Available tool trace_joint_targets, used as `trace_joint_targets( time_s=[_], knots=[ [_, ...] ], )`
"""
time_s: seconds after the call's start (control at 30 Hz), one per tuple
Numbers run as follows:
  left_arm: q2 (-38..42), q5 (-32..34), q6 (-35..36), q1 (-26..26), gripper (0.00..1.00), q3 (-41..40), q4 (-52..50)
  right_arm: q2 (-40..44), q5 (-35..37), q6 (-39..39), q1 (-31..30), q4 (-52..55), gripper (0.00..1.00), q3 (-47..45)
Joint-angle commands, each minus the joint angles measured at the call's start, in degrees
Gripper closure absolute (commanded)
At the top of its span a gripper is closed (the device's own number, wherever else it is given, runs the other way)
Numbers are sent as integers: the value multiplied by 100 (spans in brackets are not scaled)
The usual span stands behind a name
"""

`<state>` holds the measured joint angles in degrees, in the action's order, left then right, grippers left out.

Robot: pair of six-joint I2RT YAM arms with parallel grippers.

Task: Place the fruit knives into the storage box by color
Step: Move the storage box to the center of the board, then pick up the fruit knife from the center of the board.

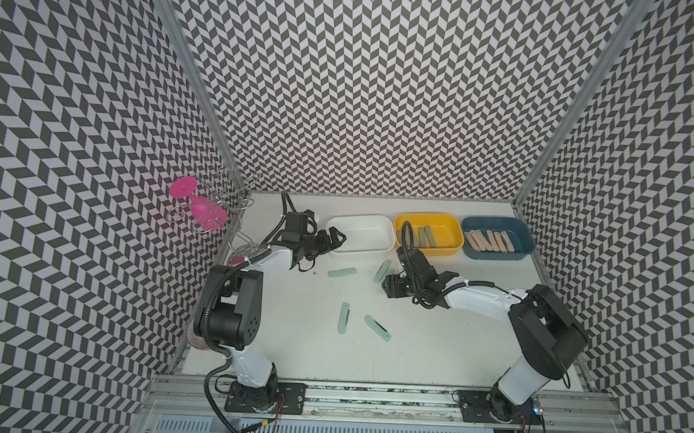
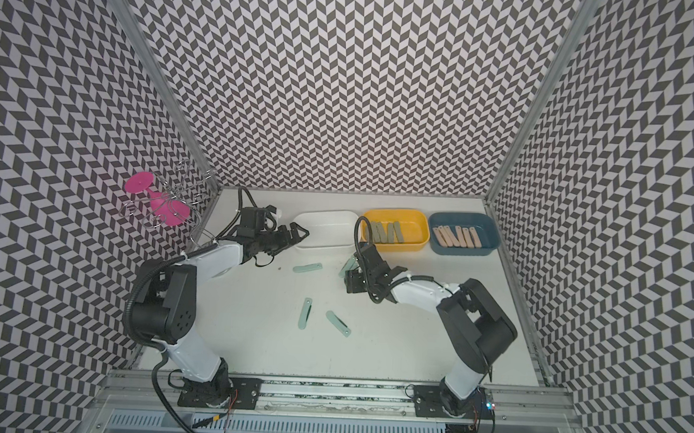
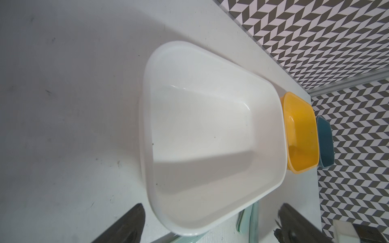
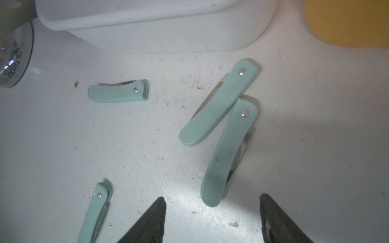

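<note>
just beside the white box, my right hand hangs open over a mint fruit knife lying on the surface, so next i'd lower, close and lift it.

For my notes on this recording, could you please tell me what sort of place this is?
Most likely a robot test cell rather than a home: a left arm and a right arm bolted to a metal rail, and a white table boxed in by zigzag-patterned walls.
</note>
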<state>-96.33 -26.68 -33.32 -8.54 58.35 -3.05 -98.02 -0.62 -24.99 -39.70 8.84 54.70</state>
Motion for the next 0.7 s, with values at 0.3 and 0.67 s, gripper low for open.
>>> trace_joint_targets(
  time_s=[0.3,0.67],
  knots=[
    [1106,-80,-189,139,0,-332,129,-1077,961,449,-300,489,47,800],
    [1261,-328,-264,177,0,-449,278,-625,974,555,-336,493,70,195]
  ],
)
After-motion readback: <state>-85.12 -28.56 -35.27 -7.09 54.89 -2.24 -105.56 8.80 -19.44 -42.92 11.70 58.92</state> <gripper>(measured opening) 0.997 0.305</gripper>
